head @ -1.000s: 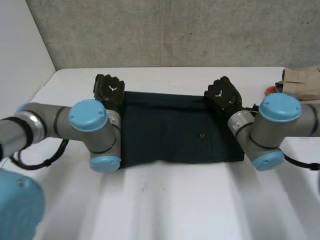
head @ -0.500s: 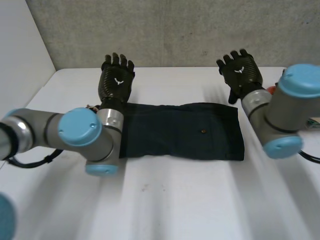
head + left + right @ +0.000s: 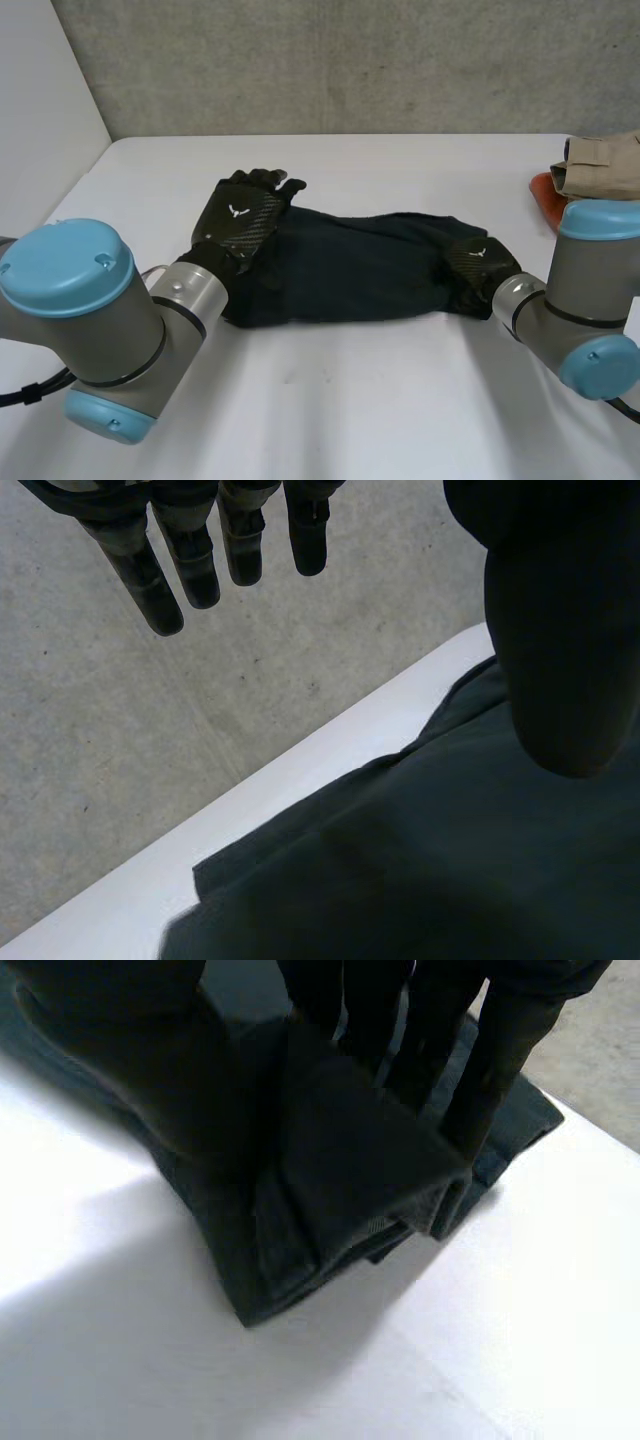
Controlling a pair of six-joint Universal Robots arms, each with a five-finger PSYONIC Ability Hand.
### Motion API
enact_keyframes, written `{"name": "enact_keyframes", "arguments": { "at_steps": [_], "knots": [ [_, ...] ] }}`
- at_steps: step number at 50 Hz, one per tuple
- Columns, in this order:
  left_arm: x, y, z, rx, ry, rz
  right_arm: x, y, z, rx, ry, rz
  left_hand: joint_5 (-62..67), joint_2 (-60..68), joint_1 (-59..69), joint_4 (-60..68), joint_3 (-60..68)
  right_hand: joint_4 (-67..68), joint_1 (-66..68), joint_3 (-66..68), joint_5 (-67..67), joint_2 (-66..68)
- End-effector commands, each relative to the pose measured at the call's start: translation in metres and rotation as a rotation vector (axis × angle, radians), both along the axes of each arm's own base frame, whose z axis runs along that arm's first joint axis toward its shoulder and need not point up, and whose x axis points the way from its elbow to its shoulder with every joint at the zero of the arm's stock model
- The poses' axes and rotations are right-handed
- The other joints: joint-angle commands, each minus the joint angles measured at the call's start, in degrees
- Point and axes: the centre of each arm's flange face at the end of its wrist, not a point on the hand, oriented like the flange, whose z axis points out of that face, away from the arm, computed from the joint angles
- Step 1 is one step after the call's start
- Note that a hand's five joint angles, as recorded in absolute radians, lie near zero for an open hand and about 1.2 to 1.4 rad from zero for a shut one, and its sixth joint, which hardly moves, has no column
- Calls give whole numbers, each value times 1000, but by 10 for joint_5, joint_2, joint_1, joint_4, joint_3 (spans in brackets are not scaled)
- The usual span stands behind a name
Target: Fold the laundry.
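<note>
A dark folded cloth [image 3: 360, 265] lies across the middle of the white table [image 3: 350, 400], rumpled along its far edge. My left hand [image 3: 243, 215] is over the cloth's left end with its fingers [image 3: 190, 560] straight and spread, above the cloth [image 3: 420, 880] near its far edge. My right hand [image 3: 475, 262] is at the cloth's right end. There its fingers [image 3: 500, 1050] and thumb are curled round a bunched fold of the cloth [image 3: 340, 1190], lifting it a little off the table.
A folded beige garment [image 3: 605, 165] lies at the table's far right, on something orange [image 3: 545, 192]. A grey wall stands behind the table's far edge.
Both hands were raised and open beyond the cloth's far edge. They have moved over its two ends; the right hand has come down and shut on the right end, and the cloth has bunched.
</note>
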Motion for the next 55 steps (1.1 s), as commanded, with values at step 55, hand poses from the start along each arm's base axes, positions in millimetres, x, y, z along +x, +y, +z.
{"name": "enact_keyframes", "arguments": {
  "at_steps": [55],
  "knots": [
    [-56, -6, 42, -95, 67, -42, 25, 25, 125, -152, -316, 61, -1, 9, 16, 9, 5, -562, -448, -551, -543, -550]
  ]
}}
